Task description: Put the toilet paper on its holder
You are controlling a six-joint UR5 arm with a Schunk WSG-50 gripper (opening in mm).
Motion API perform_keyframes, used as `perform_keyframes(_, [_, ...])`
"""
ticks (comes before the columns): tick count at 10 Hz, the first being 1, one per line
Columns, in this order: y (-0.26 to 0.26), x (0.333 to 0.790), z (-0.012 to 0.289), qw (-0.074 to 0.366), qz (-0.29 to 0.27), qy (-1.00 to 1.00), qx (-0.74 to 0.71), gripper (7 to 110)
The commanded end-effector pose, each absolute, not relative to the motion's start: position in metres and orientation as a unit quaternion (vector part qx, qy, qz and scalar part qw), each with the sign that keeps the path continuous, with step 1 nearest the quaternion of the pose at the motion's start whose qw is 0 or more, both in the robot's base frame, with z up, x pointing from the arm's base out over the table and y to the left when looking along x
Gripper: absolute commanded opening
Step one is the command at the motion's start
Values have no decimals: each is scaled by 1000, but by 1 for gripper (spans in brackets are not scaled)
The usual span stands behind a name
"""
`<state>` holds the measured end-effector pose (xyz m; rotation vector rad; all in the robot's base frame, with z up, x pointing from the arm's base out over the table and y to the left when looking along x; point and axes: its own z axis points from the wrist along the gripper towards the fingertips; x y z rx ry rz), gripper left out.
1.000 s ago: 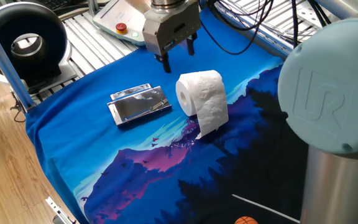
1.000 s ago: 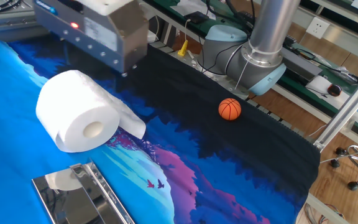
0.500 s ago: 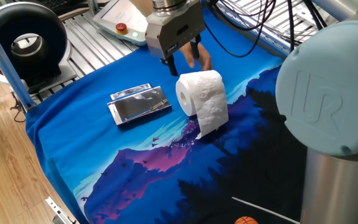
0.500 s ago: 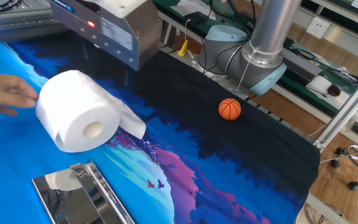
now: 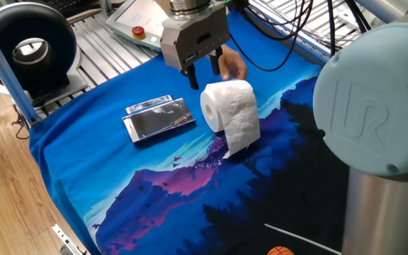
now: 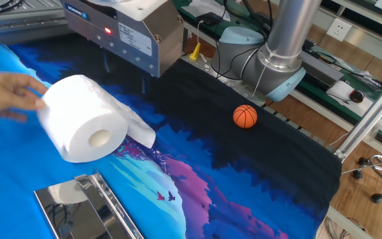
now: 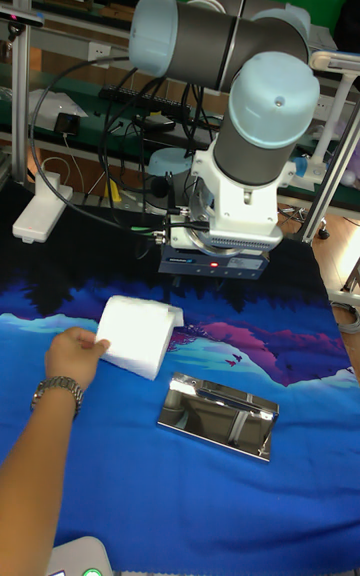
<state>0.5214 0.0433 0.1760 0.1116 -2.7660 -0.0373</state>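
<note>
On the blue cloth (image 5: 83,177) over the desk, the shiny holder (image 5: 159,118) lies flat near the middle. Just beside it, not touching, the toilet paper (image 5: 230,110) lies on its side with a loose sheet hanging down. A person's hand (image 7: 75,354) touches the roll's far side. Behind the roll, the tool (image 5: 199,71) hangs above the cloth with its two fingers apart, holding nothing. Far off sits a small orange ball (image 6: 245,117).
</note>
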Motion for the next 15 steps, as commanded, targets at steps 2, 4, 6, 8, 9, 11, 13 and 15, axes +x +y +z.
perform_keyframes(2, [47,522,180,187,-28,-982,25,66])
perform_keyframes(4, [50,522,180,186,-33,-982,20,66])
perform_keyframes(6, [54,521,181,187,-41,-981,19,66])
perform_keyframes(8, [58,521,181,186,-48,-981,20,66])
perform_keyframes(9, [58,521,181,187,-49,-981,20,66])
perform_keyframes(11, [56,520,182,187,-46,-981,20,66])
perform_keyframes(13, [50,520,182,184,-35,-982,21,66])
perform_keyframes(15, [51,526,180,177,-37,-983,15,66])
